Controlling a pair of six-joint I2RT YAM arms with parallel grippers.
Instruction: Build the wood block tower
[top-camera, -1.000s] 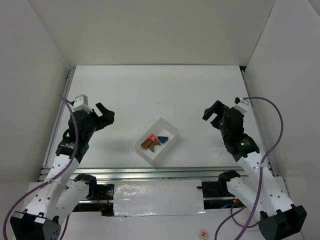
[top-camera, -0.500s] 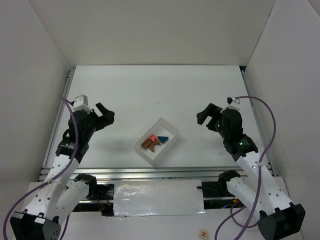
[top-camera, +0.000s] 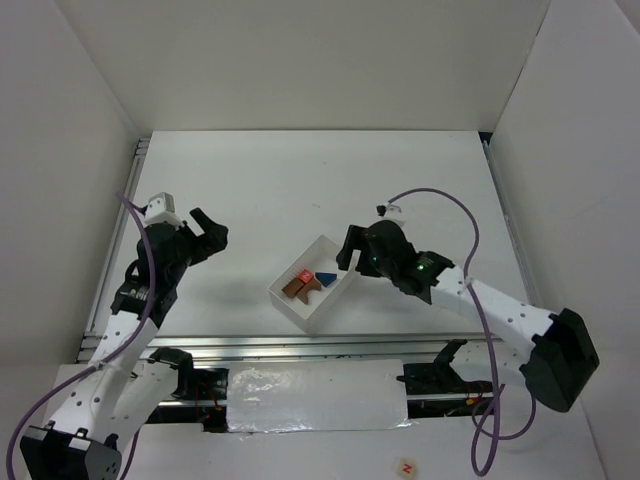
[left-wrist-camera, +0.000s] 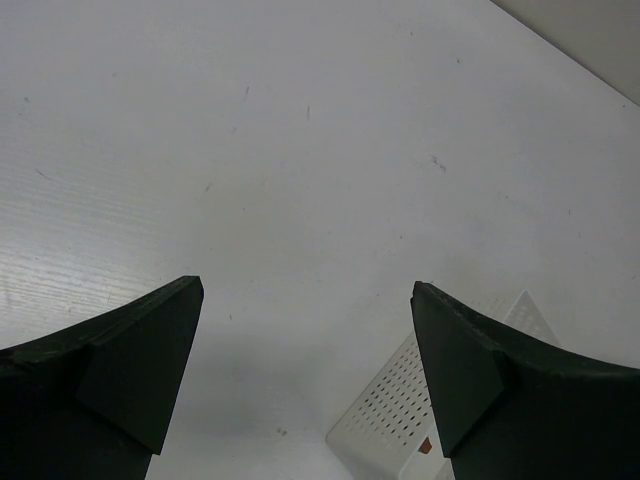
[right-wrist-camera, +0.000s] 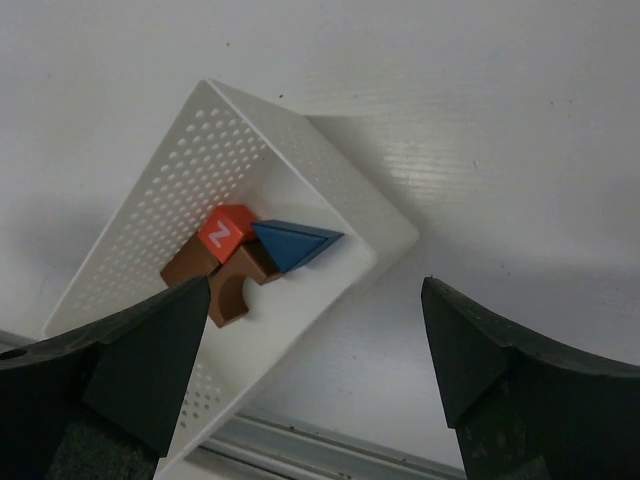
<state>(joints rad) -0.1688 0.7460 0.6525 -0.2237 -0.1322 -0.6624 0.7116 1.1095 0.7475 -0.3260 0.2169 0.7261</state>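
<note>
The tower's wood blocks lie loose and close together in a white perforated tray (top-camera: 318, 305): a red cube (top-camera: 303, 276), a blue wedge (top-camera: 325, 278) and brown blocks (top-camera: 295, 290). My right gripper (top-camera: 352, 256) hovers open at the tray's right corner. Its wrist view shows the red cube (right-wrist-camera: 226, 234), the blue wedge (right-wrist-camera: 295, 243) and a notched brown block (right-wrist-camera: 235, 285) just ahead of the left fingertip, with nothing between the jaws of that gripper (right-wrist-camera: 315, 288). My left gripper (top-camera: 207, 232) stands open over bare table, left of the tray (left-wrist-camera: 400, 420), with nothing in it (left-wrist-camera: 308, 290).
A metal rail (top-camera: 300, 345) runs along the near table edge, just below the tray, and also shows as the rail (right-wrist-camera: 330, 450) in the right wrist view. White walls close in the table on three sides. A purple cable (top-camera: 440, 195) arcs above the right arm.
My right arm has swung left from the table's right side to the tray's right corner. The left arm and the blocks have not moved.
</note>
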